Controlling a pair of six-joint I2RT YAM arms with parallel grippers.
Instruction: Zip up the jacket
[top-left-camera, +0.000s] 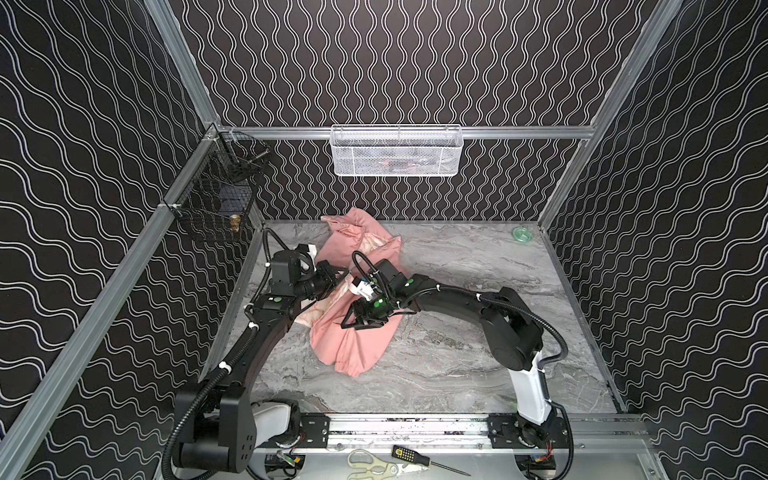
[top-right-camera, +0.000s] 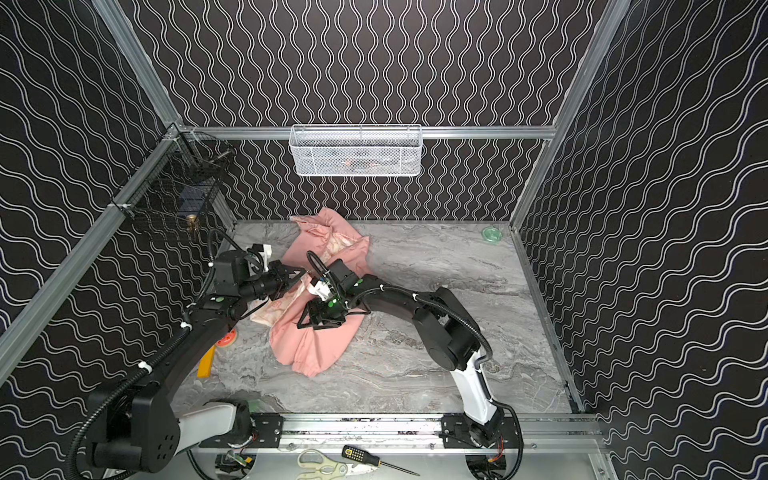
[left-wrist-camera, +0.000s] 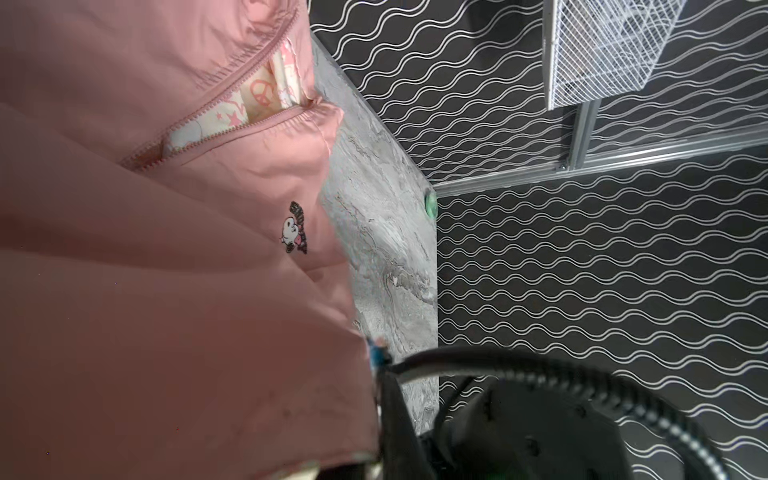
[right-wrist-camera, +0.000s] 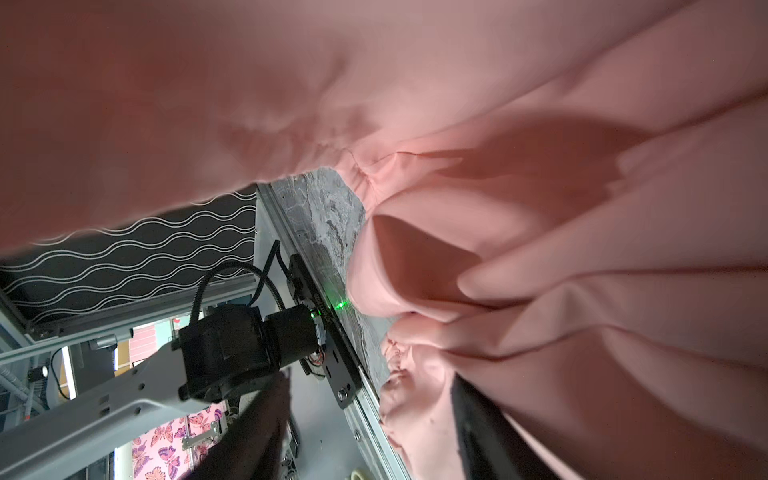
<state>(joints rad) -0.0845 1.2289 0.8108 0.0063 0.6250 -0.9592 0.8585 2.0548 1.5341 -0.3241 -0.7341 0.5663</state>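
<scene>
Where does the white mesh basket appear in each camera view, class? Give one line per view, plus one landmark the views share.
In a top view: white mesh basket hangs on the back rail, above the jacket.
In a top view: basket also on that rail, near centre.
Left wrist: basket cut by the frame's edge, beyond the jacket.
Right wrist: not in it.
Shared landmark: the jacket.

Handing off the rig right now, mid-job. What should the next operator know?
Left gripper: shut, apparently pinching the jacket at its edge.
Right gripper: open, at the jacket's middle; contact unclear.
The jacket lies crumpled centre-left on the table, lining showing.
Done: not zipped; the zipper gapes in the left wrist view.
To do: close the zipper fully.
</scene>
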